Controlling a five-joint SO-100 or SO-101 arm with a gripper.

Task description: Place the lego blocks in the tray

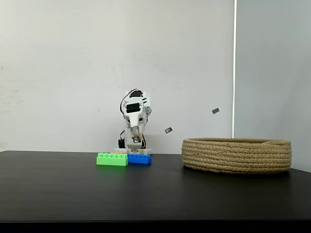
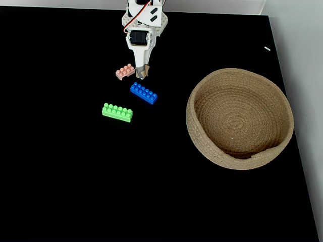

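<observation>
we are hanging our gripper (image 2: pixel 142 75) over the black table (image 2: pixel 60 176), its tip between the pink brick (image 2: pixel 125 72) and the blue brick (image 2: pixel 144 93), likely lining up a first pick. the jaws are shut. the green brick (image 2: pixel 117 112) is lying nearer the camera; the tray (image 2: pixel 275 103) is sitting empty, well apart to the right.

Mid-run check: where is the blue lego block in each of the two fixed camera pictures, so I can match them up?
Side-on fixed view: blue block sits left of centre on the table, right of the green block, in front of the arm.
Top-down fixed view: blue block lies upper centre, just below the tool.
Shared landmark: the rope tray, right of the blocks in both fixed views.
</observation>
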